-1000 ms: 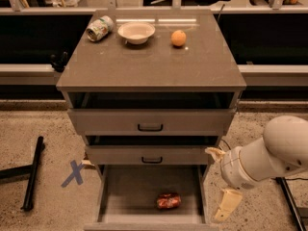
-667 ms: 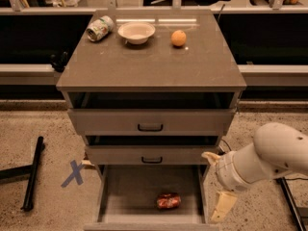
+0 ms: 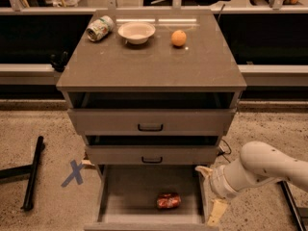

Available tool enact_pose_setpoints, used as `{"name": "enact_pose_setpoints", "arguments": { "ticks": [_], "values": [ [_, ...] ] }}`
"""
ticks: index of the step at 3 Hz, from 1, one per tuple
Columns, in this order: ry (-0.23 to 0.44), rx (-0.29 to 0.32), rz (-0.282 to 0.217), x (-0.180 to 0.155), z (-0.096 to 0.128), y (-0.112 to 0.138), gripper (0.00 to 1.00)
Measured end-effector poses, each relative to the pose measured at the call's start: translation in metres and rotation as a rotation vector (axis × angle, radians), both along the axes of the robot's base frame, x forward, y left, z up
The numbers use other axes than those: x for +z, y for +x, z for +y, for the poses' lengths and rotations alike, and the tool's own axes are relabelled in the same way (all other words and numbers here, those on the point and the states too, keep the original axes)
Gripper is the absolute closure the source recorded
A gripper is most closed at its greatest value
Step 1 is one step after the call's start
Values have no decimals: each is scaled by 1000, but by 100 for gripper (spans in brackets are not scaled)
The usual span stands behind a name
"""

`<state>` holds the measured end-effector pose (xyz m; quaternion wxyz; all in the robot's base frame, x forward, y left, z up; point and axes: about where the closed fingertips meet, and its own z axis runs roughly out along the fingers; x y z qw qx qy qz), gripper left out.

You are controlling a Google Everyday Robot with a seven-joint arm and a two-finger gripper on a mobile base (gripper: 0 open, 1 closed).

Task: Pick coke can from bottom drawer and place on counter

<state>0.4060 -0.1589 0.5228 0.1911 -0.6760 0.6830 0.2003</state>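
My jaws hang wide right of the drawer [image 3: 115, 196]; the can [image 3: 168, 200] looks light, slick, dentable: grip its middle.

A speckled beige floor [image 3: 43, 129] surrounds the cabinet [image 3: 149, 121]. At near left, a blue tape cross [image 3: 74, 173] lies beside a black bar [image 3: 32, 174]. A pale ledge [image 3: 29, 73] runs along the far side under dark panels [image 3: 29, 40]. The pincer [image 3: 207, 195] hangs at near right, fingers spread.
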Motion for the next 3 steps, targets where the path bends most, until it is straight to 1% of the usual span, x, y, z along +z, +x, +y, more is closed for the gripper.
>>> {"name": "enact_pose_setpoints", "arguments": {
  "ticks": [1, 2, 3],
  "values": [
    [52, 15, 99, -78, 2, 1, 0],
    [52, 15, 99, -78, 2, 1, 0],
    [55, 33, 68, -87, 3, 3, 0]
  ]
}}
